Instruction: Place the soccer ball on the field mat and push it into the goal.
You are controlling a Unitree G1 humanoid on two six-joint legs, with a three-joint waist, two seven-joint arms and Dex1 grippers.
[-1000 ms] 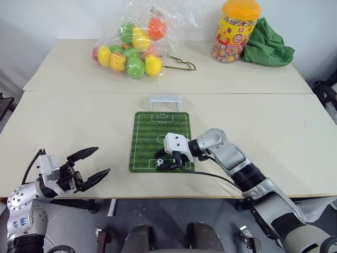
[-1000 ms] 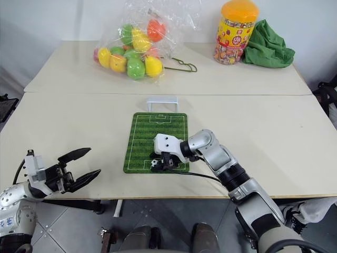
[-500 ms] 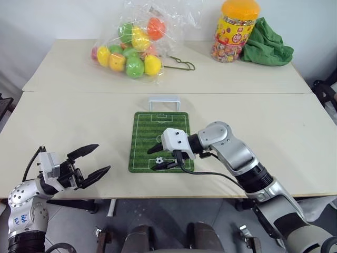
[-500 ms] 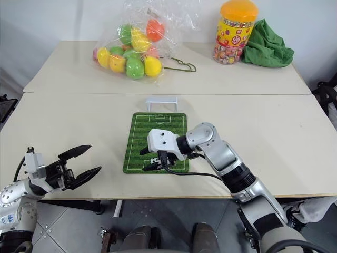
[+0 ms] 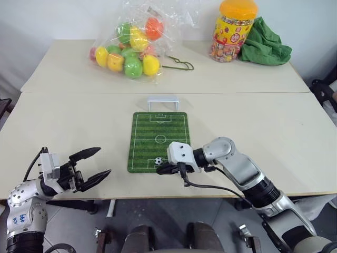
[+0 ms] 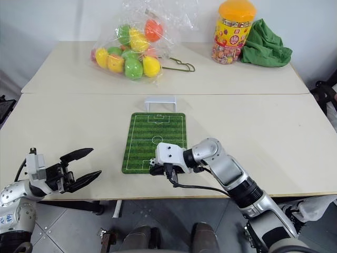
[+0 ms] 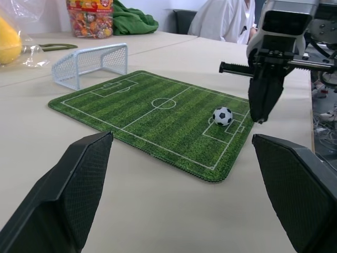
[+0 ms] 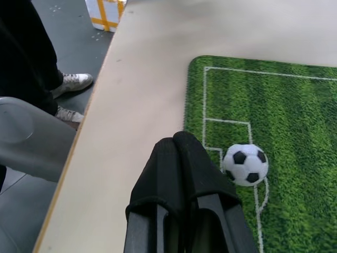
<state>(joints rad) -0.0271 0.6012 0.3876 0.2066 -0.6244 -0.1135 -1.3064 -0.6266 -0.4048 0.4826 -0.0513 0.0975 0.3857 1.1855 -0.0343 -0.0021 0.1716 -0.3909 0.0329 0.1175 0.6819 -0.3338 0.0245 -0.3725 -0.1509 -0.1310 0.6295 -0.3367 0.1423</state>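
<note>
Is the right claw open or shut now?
Shut. The right claw has its two black fingers pressed together with no gap, empty, beside the soccer ball, which lies free on the field mat.

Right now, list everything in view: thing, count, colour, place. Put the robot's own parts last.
soccer ball: one, white with black patches, on the near end of the field mat, free, just beside the right gripper.
field mat: one, green with white lines, flat on the near table.
goal: one, white, at the mat's far end.
bag of toy fruit: one clear bag, yellow, green and orange fruit, far table, left.
candy jar: one, orange lid, far table, right.
cloth: one, green, bunched beside the jar.
tables: two, beige, pushed together.
person: dark trousers, pale shoes, standing past the table edge.
left gripper: black jaws open, off the near-left edge.
right gripper: black jaws shut, empty, at the mat's near edge.
</note>
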